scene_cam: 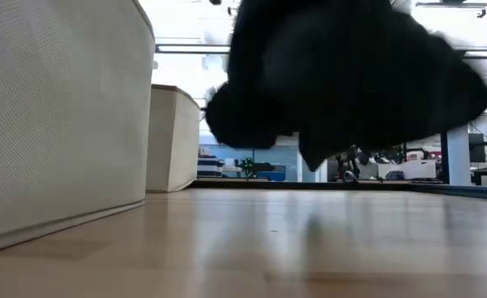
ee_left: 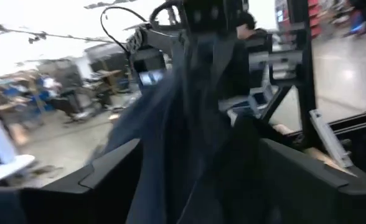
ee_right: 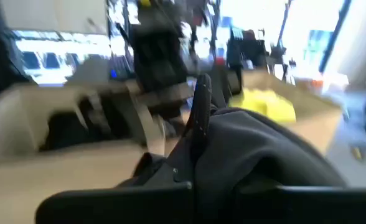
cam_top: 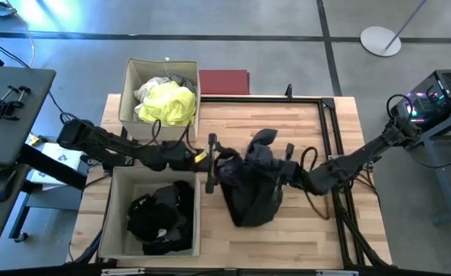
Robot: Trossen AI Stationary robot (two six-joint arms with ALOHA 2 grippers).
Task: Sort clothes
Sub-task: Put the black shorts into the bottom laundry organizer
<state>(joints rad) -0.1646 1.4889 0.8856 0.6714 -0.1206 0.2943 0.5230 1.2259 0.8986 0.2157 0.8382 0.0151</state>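
A dark navy garment [cam_top: 250, 184] hangs bunched between my two grippers over the middle of the table. In the low view the garment [scene_cam: 343, 74] is clear of the tabletop. My left gripper [cam_top: 212, 162] is open at its left side and my right gripper [cam_top: 287, 170] is shut on its right side. A neon yellow garment [cam_top: 168, 103] and white and grey ones lie in the far beige box [cam_top: 127, 100]. Black clothes [cam_top: 160, 218] lie in the near beige box [cam_top: 112, 222]. My left gripper is open at the garment's left side [ee_left: 195, 137], coming level from the table's left. The cloth is bunched in several layers and hangs below the fingers, clear of the table. My right gripper holds the garment's right side [ee_right: 258, 155] between its two fingers, coming level from the table's right. The cloth is bunched and sags between the two grippers.
The two beige boxes stand along the table's left side, also in the low view, near [scene_cam: 53, 124] and far [scene_cam: 173, 141]. A flat dark red rectangle [cam_top: 224, 81] lies past the far edge. A black frame rail [cam_top: 334, 130] runs along the table's right side.
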